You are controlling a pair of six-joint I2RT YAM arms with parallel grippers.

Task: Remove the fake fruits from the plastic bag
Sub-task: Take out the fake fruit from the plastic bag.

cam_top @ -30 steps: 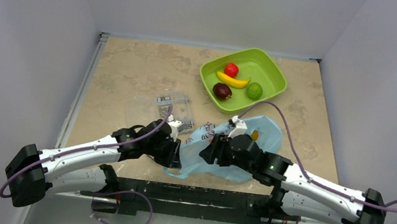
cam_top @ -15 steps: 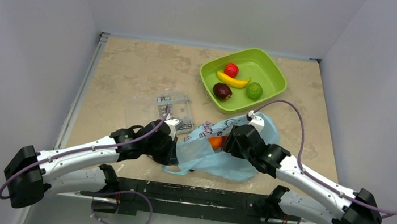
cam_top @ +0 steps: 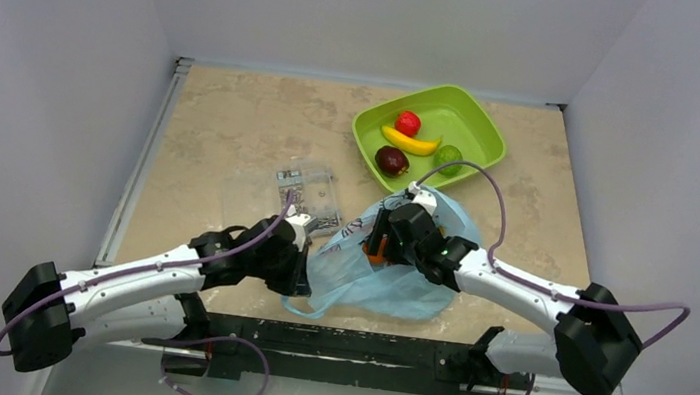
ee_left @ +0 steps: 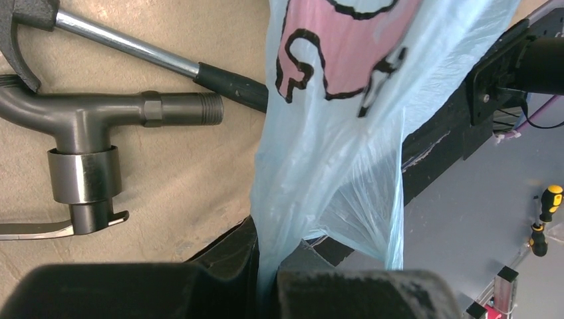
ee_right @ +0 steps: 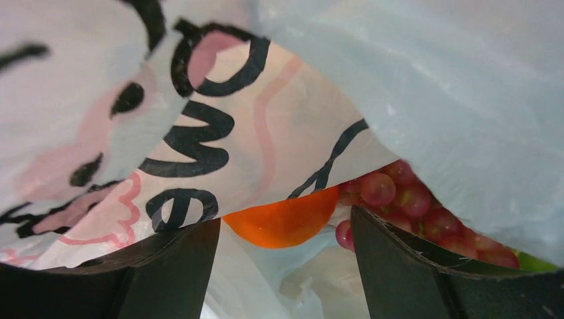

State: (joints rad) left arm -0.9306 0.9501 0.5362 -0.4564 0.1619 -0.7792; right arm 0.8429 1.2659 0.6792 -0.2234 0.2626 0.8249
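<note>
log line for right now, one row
left gripper: shut on plastic bag | right gripper: open, in bag mouth | ahead of it: orange, red grapes | green tray: four fruits

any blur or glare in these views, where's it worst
Top external: even soft light, sharp, no glare on the plastic bag. Left wrist: left gripper dark and blurred at the bottom edge; a glint along the chrome tool shaft. Right wrist: bag print close and soft, orange and red grapes sharper, right gripper in shadow.
</note>
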